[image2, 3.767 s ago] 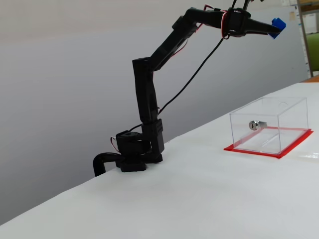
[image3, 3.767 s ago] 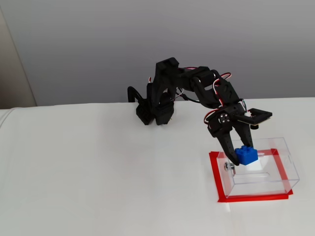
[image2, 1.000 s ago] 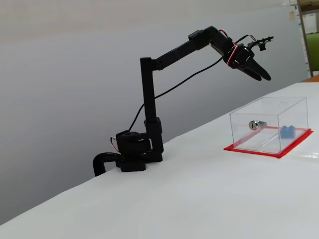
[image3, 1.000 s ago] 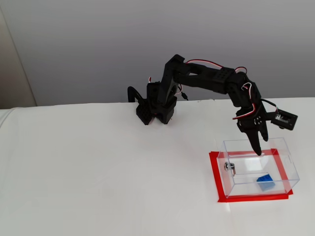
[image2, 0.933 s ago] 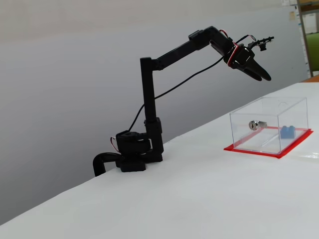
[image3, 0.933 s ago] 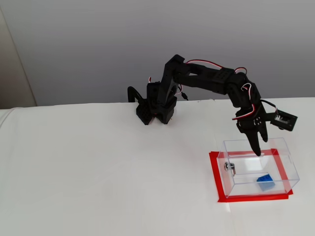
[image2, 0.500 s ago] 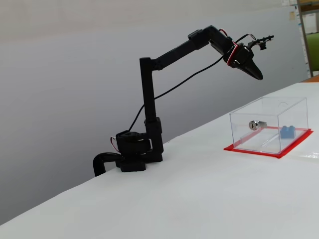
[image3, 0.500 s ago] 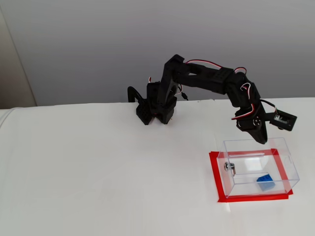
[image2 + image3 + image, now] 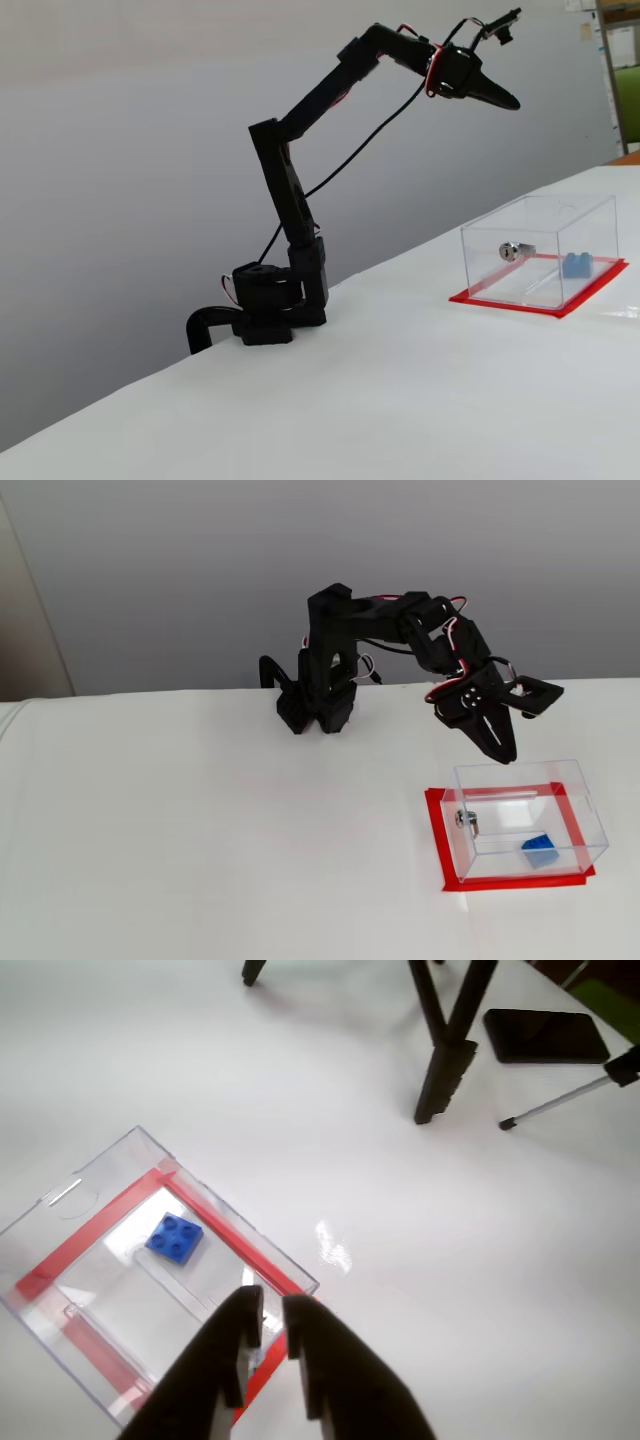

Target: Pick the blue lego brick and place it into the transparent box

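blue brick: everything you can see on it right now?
The brick is small, bright blue, glossy plastic, with four round studs in a two-by-two grid facing up in the wrist view. It lies flat on the floor of the clear box, between the red strips, nothing else touching it. The gripper is above and clear of it. In a fixed view the brick sits towards the box's right end, apart from the silver cylinder near the left wall.

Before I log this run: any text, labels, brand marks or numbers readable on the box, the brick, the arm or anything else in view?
None can be read.
The transparent box: no label or print shows.
The blue lego brick: studs too small to show any lettering.
The gripper and arm: plain black, no marking visible.
The dark flat slab on the table in the wrist view: blank.
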Available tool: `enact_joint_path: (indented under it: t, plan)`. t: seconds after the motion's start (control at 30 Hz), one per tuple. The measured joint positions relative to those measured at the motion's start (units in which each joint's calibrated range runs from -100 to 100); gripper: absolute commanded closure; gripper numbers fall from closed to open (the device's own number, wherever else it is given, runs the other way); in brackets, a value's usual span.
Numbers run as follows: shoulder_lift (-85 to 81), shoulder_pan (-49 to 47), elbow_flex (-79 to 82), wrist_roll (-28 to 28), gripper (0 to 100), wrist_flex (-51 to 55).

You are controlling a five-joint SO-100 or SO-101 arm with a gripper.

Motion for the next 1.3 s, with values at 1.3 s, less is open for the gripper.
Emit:
enact_joint_path:
  t: [1.3]
  plan:
    - [-55.7, 47.2, 85.6, 0.0, 97, -37.6]
